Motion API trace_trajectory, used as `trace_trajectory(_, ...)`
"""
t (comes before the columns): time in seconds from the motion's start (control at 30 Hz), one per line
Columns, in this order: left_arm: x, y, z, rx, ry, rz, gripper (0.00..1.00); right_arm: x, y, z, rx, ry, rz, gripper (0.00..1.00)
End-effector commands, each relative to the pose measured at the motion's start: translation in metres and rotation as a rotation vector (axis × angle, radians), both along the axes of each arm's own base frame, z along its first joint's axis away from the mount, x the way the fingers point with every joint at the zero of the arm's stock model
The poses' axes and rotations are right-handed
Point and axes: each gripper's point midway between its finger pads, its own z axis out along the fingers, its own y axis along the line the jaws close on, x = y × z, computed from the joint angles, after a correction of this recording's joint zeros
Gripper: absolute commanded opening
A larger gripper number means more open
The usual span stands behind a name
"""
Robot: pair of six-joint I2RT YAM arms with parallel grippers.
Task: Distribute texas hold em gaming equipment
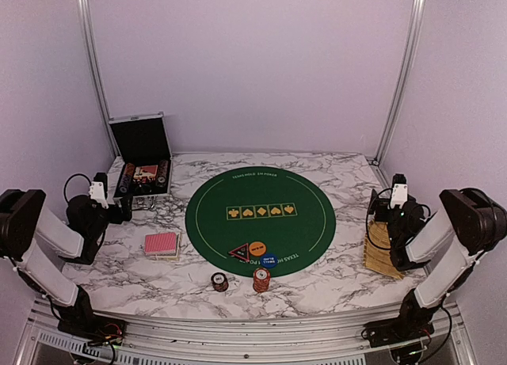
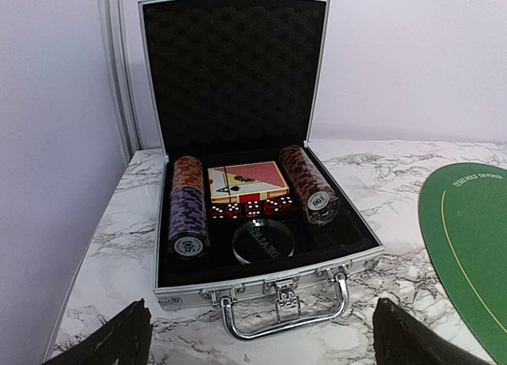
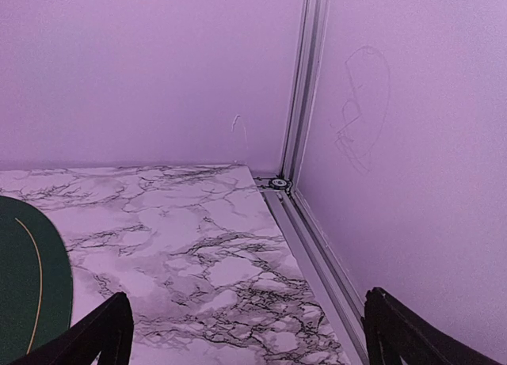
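A red-backed card deck [image 1: 161,243] lies on the marble left of the green mat [image 1: 301,192]. An orange button [image 1: 257,248], a dark triangular marker [image 1: 239,252] and a blue chip [image 1: 268,260] sit on the mat's near edge. A dark chip stack [image 1: 219,281] and an orange-red chip stack [image 1: 261,279] stand just in front of the mat. My left gripper [image 1: 121,211] [image 2: 260,321] is open and empty, facing the open case. My right gripper [image 1: 375,212] [image 3: 247,306] is open and empty over bare marble at the right.
The open black case [image 2: 265,282] [image 1: 142,165] at the back left holds chip rolls [image 2: 188,209], a card box [image 2: 245,181], red dice and a clear disc. A wicker tray [image 1: 379,254] lies under the right arm. The enclosure walls and corner rail [image 3: 297,104] stand close by.
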Motion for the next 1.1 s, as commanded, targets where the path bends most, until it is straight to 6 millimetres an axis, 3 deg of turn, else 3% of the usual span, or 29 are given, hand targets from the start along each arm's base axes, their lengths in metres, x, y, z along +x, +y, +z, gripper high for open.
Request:
trace_trajectory(0.0, 0.004, 0.004, 0.011, -0.001, -0.042, 0.015, 0.99, 0.001, 0.003, 0.008, 0.003, -0.023, 0.011, 0.99)
trace_trajectory(0.2, 0.004, 0.003, 0.012, -0.003, -0.045, 0.010, 0.99, 0.002, 0.003, 0.008, 0.003, -0.023, 0.012, 0.99)
trace_trajectory(0.33, 0.012, -0.005, 0.024, 0.006, -0.009, -0.040, 0.99, 0.002, 0.003, 0.007, 0.004, -0.021, 0.011, 0.99)
trace_trajectory(0.43, 0.020, -0.004, 0.018, 0.030, 0.082, -0.041, 0.99, 0.001, 0.002, 0.008, 0.003, -0.022, 0.008, 0.99)
trace_trajectory(0.53, 0.024, -0.002, 0.005, 0.107, 0.214, -0.061, 0.99, 0.002, -0.015, 0.010, 0.036, -0.001, -0.091, 0.99)
trace_trajectory(0.6, 0.023, 0.004, 0.012, 0.092, 0.242, -0.049, 0.99, 0.015, -0.018, 0.007, 0.043, 0.089, -0.118, 0.99)
trace_trajectory(0.7, 0.021, 0.005, 0.027, 0.106, 0.246, -0.064, 0.99, 0.032, -0.010, 0.029, 0.055, 0.113, -0.076, 0.99)
trace_trajectory(0.9, 0.019, 0.005, 0.038, 0.112, 0.386, -0.083, 0.99, 0.037, 0.007, 0.095, 0.241, 0.011, 0.024, 0.99)
trace_trajectory(0.97, 0.017, 0.007, 0.040, 0.133, 0.443, -0.086, 0.99, 0.042, 0.011, 0.107, 0.377, 0.033, 0.040, 0.99)
trace_trajectory(1.0, 0.017, 0.009, 0.041, 0.148, 0.469, -0.085, 0.99, 0.046, 0.017, 0.108, 0.429, 0.066, 0.073, 0.99)
trace_trajectory(1.07, 0.018, 0.014, 0.045, 0.166, 0.505, -0.063, 0.99, 0.055, 0.054, 0.114, 0.445, 0.141, 0.267, 0.99)
